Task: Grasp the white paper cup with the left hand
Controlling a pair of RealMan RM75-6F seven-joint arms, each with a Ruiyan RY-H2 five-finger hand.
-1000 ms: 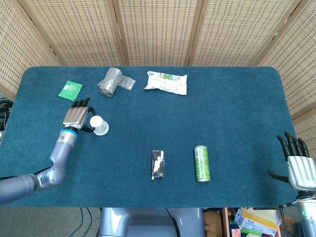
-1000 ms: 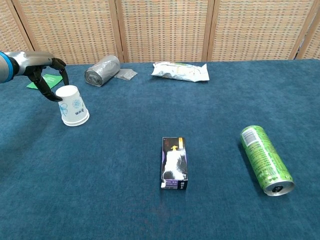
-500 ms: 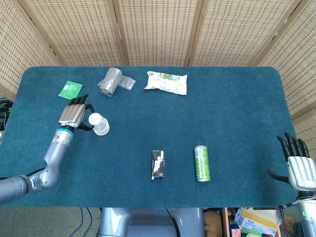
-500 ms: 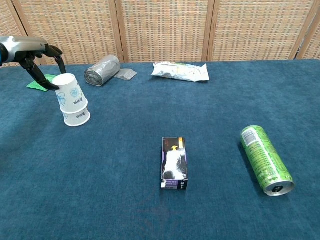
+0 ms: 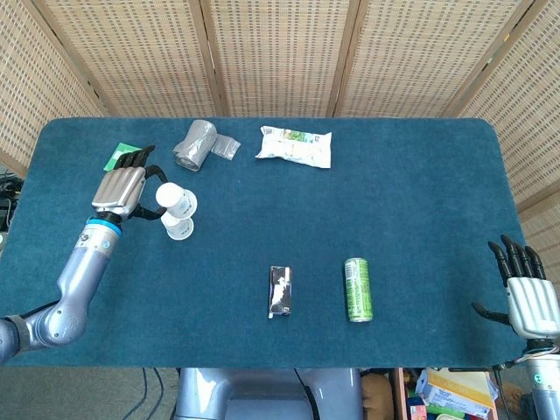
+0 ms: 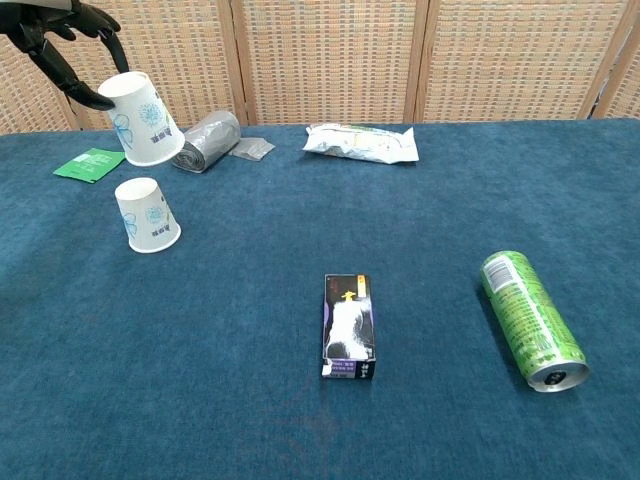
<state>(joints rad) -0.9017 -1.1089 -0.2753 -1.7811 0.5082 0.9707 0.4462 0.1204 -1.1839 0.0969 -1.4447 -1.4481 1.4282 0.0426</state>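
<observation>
My left hand holds a white paper cup by its base end, lifted off the table and tilted; in the chest view this cup hangs at the upper left with the dark fingers on it. A second white paper cup stands upside down on the blue table just below it, also seen in the head view as a cup. My right hand rests open at the table's near right corner, far from the cups.
A grey roll, a green packet and a white snack bag lie along the far side. A small dark box and a green can lie on their sides near the front middle.
The left hand rose and drew the top cup off the stack, tilting it; a second cup stayed upside down on the table. The right hand has not moved.
</observation>
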